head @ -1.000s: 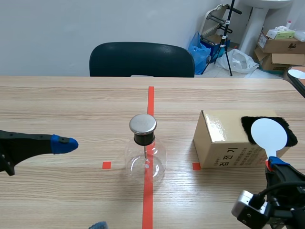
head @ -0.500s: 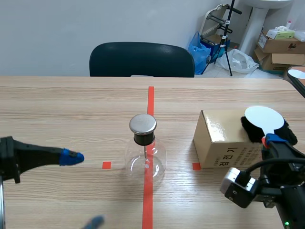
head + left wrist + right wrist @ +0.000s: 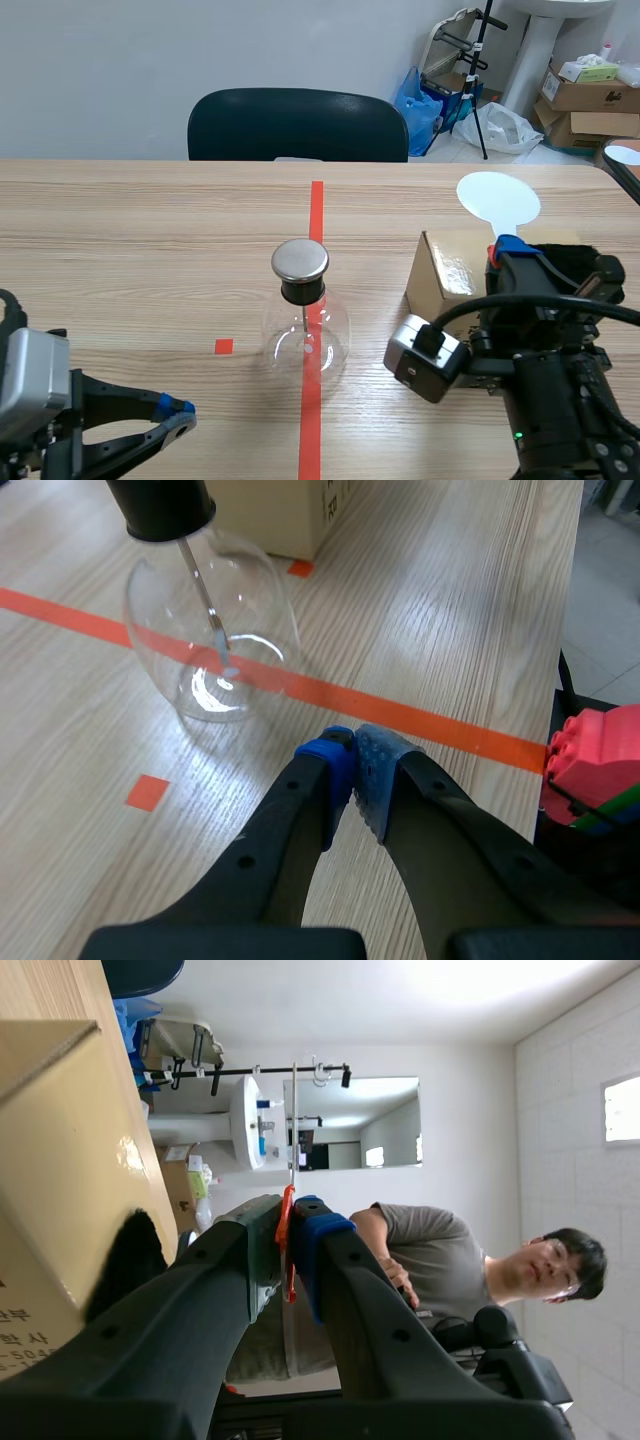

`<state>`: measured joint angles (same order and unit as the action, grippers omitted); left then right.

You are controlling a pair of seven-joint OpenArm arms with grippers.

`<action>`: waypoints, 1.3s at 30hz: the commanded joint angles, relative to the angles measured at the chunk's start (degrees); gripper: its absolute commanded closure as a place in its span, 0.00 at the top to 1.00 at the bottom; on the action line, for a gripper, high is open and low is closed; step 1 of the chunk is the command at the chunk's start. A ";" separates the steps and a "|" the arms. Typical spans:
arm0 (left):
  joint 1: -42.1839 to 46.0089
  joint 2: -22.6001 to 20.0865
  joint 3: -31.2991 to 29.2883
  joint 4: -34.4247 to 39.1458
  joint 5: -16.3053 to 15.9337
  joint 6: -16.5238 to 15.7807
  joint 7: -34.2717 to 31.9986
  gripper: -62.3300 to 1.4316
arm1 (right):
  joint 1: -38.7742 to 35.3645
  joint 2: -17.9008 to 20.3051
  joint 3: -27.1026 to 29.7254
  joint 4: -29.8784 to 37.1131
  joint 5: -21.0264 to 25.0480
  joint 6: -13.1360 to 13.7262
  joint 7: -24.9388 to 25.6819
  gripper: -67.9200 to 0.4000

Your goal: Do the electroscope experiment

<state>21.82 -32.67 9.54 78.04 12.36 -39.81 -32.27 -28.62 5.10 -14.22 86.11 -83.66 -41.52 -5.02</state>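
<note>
The electroscope point(image 3: 305, 335), a clear glass flask with a black neck and a metal cap, stands on the red tape line at the table's middle. My right gripper point(image 3: 508, 250) is raised over the cardboard box point(image 3: 450, 300), shut on the red handle of a white disc paddle point(image 3: 498, 197) that points upward. In the right wrist view the handle point(image 3: 287, 1250) is pinched between the fingers of that gripper point(image 3: 287, 1220). A black fur cloth point(image 3: 585, 265) lies on the box. My left gripper point(image 3: 180, 410) hangs low at the front left, shut on nothing; its tips point(image 3: 355, 755) meet short of the flask point(image 3: 210, 640).
A dark chair point(image 3: 297, 125) stands behind the table's far edge. Boxes and bags fill the room's back right corner. Off the table's edge, beside my left gripper, lie red and green toy bricks point(image 3: 595, 765). A person point(image 3: 450, 1260) shows in the right wrist view's background.
My right arm lifted the white disc off the black cloth and carried it up and leftward. My left gripper closed and dropped back toward the front left.
</note>
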 commanded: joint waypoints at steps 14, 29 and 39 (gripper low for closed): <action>-23.67 8.35 6.62 -25.20 -1.14 -0.07 -4.33 0.07 | 3.41 3.48 -9.88 1.01 -0.04 4.24 -4.96 0.02; -25.49 9.77 6.62 -28.33 -0.48 -0.07 -5.66 0.07 | 4.85 8.63 -16.57 1.01 -0.04 4.76 -4.98 0.02; -25.49 10.19 6.62 -28.37 2.43 -0.07 -7.85 0.08 | 4.74 9.86 -17.35 1.01 -0.04 4.79 -4.42 0.02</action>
<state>-3.66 -22.83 16.71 48.58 14.76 -39.79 -39.35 -24.34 14.79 -31.86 86.11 -83.66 -36.01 -9.45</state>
